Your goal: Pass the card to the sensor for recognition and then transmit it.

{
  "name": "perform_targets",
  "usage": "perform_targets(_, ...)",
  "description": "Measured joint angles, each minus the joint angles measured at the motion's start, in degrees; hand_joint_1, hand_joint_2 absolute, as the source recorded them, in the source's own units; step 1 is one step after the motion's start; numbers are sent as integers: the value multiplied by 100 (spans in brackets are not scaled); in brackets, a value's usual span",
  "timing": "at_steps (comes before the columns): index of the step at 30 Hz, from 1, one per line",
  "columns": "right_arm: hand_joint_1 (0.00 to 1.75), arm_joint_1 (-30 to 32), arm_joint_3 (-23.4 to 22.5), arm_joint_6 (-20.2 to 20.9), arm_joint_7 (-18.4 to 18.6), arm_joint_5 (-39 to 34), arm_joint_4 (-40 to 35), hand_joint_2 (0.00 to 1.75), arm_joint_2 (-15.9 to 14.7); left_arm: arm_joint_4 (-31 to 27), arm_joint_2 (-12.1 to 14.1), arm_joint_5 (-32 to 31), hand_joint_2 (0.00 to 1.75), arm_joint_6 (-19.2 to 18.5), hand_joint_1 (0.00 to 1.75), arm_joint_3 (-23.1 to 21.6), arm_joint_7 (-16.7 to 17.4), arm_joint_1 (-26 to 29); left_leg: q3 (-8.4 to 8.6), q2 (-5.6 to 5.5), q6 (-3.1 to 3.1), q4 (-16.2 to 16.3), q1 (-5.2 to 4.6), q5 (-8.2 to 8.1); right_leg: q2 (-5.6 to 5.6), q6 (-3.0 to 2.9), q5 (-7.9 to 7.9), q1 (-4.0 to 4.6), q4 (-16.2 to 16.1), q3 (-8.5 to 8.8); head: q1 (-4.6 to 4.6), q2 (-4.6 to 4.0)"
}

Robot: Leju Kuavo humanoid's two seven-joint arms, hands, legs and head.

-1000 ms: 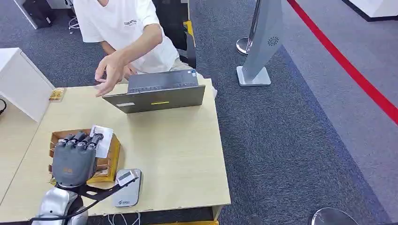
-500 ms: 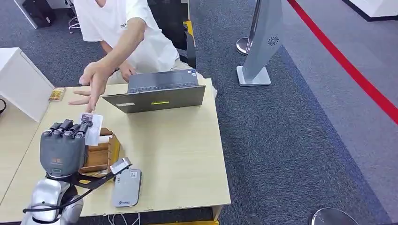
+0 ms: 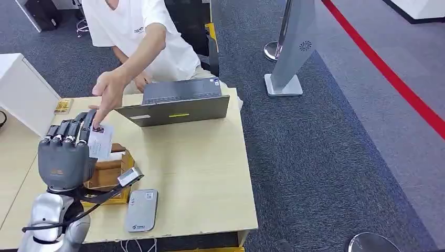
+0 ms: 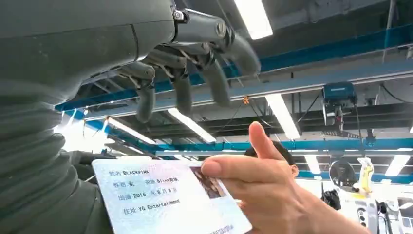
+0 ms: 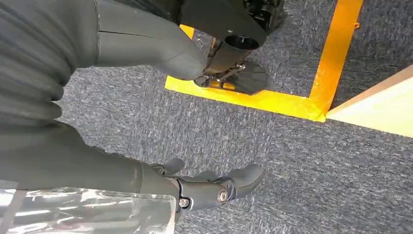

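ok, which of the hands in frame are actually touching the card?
The left hand and the person's hand both touch the white ID card. The right hand hangs over carpet.

Dark grey many-fingered left hand (image 3: 64,160) on a silver arm; pale white-and-light-blue printed card (image 3: 99,140) with dark lettering and a small portrait photo; light beige wooden table (image 3: 194,168); dark grey laptop (image 3: 176,102) bearing a yellow strip; silver-grey flat sensor pad (image 3: 141,210); brown-and-yellow cardboard box (image 3: 113,176); blue-grey speckled carpet (image 3: 325,157) crossed by a red line; person's white T-shirt (image 3: 139,26)
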Motion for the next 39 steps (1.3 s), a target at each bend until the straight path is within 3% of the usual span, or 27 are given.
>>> perform_targets(18, 0, 57, -2, -13, -65, -74, 0, 175, 0, -63, 50, 268, 175, 19, 0, 33, 46, 197, -3, 1, 0, 0, 0, -1, 3, 0, 0, 0, 0, 1, 0, -2)
perform_targets(21, 0, 123, -18, -42, -147, -210, 2, 175, 0, -307, 116, 409, 175, 50, 0, 85, -15, 635, -3, 4, -2, -1, 0, -8, 7, 0, -2, 0, 0, 1, 0, -2)
perform_targets(26, 0, 308, -140, -127, -247, -490, 48, 175, 0, -1072, 256, 616, 175, -22, 0, 219, -101, 2039, -1, 11, 0, -1, 0, -28, 12, 6, -26, 0, -1, -2, 0, -2)
perform_targets(30, 0, 348, -227, -166, -254, -605, 66, 175, 0, -1392, 358, 610, 175, -338, 0, 225, 131, 2816, -3, 7, 2, -1, 0, -33, 6, 5, -32, 0, -3, -2, 2, -2)
perform_targets(34, 0, 367, -262, -212, -254, -640, 74, 175, 0, -1502, 428, 625, 175, -442, 0, 223, 326, 3284, -2, 5, 3, -1, 0, -33, 0, 5, -32, 0, -3, -1, 2, -2)
perform_targets(39, 0, 365, -262, -238, -271, -649, 83, 175, 0, -1506, 466, 883, 175, -581, 0, 223, 610, 3464, 0, 5, 2, -1, 1, -32, 0, 4, -30, 0, -3, 3, 2, -2)
